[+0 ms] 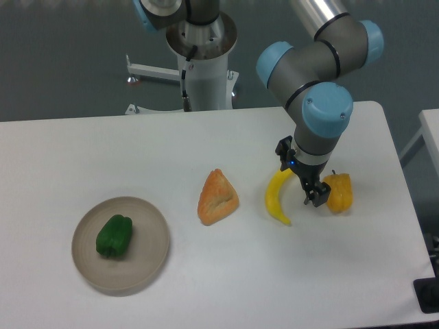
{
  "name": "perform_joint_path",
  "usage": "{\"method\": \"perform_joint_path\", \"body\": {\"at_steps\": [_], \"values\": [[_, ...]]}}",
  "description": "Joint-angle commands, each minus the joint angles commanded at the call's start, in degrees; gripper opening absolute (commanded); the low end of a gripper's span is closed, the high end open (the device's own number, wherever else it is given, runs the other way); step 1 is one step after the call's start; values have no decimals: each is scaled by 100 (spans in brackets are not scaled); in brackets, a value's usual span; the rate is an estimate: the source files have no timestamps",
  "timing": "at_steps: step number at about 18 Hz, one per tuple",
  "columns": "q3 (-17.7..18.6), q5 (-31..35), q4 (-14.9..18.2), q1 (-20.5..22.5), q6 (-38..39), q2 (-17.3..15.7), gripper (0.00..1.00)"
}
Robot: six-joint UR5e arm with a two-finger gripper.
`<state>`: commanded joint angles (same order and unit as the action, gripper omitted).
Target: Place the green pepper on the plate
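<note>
The dark green pepper [114, 236] lies on the round beige-grey plate [152, 259] at the table's front left. Far to its right my gripper [300, 175] hangs well above the table between a yellow banana [277, 197] and a yellow-orange pepper [338, 192]. Its two dark fingers stand apart and hold nothing.
An orange-crusted wedge of bread [217, 197] lies mid-table, left of the banana. The arm's base column [203, 65] rises behind the table's back edge. The table's right edge runs just past the yellow-orange pepper.
</note>
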<state>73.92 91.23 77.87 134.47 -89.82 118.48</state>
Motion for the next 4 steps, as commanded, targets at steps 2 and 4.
{"method": "perform_joint_path", "body": {"at_steps": [2, 4], "values": [[9, 9, 0, 0, 0, 0, 100], [17, 9, 0, 0, 0, 0, 100]]}}
